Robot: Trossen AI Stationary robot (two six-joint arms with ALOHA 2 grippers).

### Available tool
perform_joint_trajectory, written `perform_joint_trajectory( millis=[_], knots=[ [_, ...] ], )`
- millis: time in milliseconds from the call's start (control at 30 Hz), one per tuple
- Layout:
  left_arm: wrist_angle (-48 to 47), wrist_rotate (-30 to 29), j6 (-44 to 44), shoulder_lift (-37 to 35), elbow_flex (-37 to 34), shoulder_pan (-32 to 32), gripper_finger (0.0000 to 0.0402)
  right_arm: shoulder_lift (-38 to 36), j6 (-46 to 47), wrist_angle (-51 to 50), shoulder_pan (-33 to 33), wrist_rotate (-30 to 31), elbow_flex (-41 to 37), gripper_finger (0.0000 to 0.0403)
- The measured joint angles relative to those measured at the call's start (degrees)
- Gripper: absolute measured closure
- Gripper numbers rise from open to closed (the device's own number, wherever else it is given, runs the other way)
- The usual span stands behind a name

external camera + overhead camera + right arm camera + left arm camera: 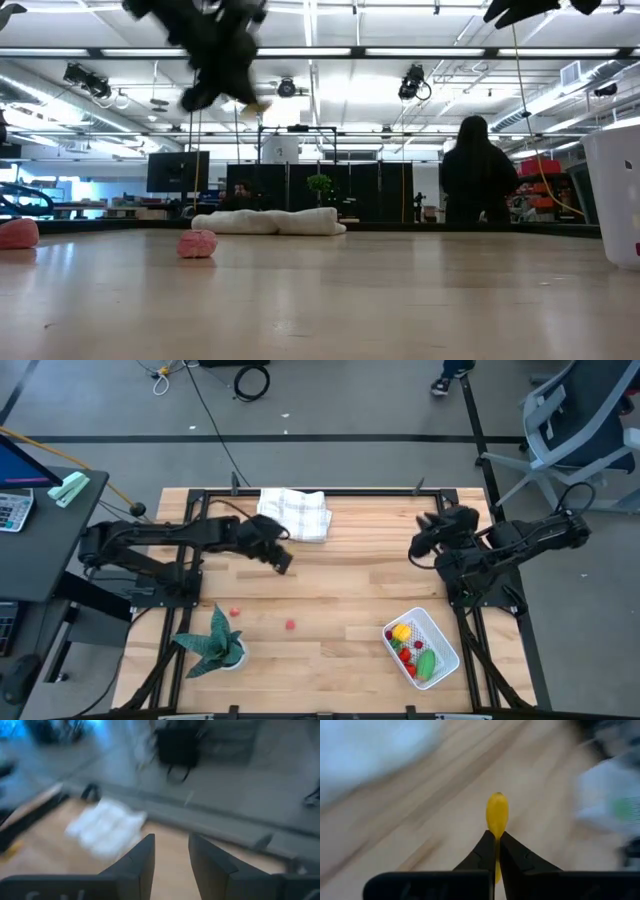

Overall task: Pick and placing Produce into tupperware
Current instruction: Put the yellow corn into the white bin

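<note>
1. Left tool (496, 842) is raised over the far-left part of the wooden surface (350, 585), near the white checked folded cloth (295, 513), clenched on a small yellow toy produce piece (497, 814) that juts past its tips.
2. Right tool (171, 851) hangs at far right, fingers parted, holding nothing.
3. White rectangular plastic tupperware (441, 635) sits near right, holding yellow, red and green pieces.
4. Two pinkish-red pieces (289, 625) lie loose near left, beside the green spiky potted plant (215, 645).

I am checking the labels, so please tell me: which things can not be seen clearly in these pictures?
- Yellow piece in the left gripper: blurred, left wrist view; kind unclear.
- Tupperware: cut off by the low view's edge; contents hidden by its wall.
- Two pink pieces: too small, high view.
- Right gripper: open, empty; background smeared.
</note>
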Motion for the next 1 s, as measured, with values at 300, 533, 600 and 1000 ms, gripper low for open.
perform_joint_trajectory(
  millis=[300, 533, 600, 1000],
  knots=[
    [21.7, -0.4, 13.4, 14.7, 23.0, -5.5, 0.0392, -1.0, 1.7, 0.2, -7.8, 5.9, 0.1, 0.0275],
    [21.1, 9.7, 19.5, 36.9, 48.5, -9.2, 0.0392, -3.2, -1.6, -1.6, -13.9, 3.9, 0.0, 0.0275],
    [20.4, 11.2, 21.6, 43.3, 55.8, -10.9, 0.0391, -4.2, -2.7, -2.3, -15.8, 3.7, 0.0, 0.0275],
    [12.2, 11.9, 30.8, 68.3, 78.3, -17.0, 0.0381, -10.0, -4.4, -4.8, -21.1, -5.6, 0.0, 0.0275]
  ],
)
